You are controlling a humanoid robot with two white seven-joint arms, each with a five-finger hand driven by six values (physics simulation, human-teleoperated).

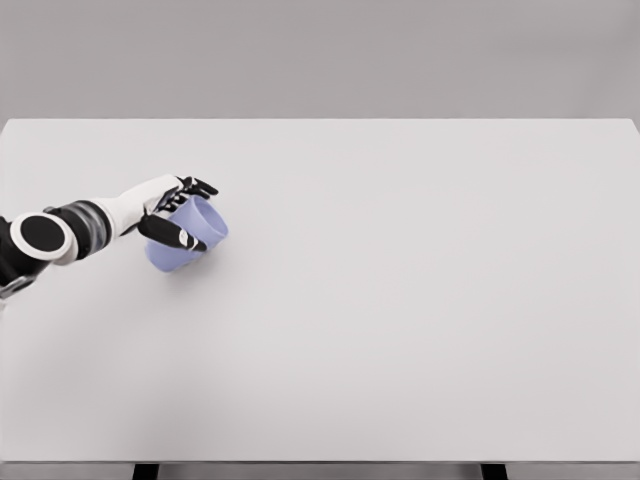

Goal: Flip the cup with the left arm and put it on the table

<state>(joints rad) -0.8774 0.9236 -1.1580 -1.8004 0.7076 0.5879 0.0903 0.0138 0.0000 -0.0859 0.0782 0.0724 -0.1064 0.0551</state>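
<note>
A pale blue cup point(190, 236) is at the left of the white table point(400, 300), tilted, with its opening facing up and to the right. My left hand point(180, 212) is wrapped around it: the thumb crosses the cup's front and the fingers curl over its far rim. The white left arm point(70, 232) comes in from the left edge. Whether the cup's base touches the table I cannot tell. The right arm is out of view.
The table's far edge point(320, 120) meets a grey wall. Its near edge point(320, 462) runs along the bottom, with two dark legs showing below it.
</note>
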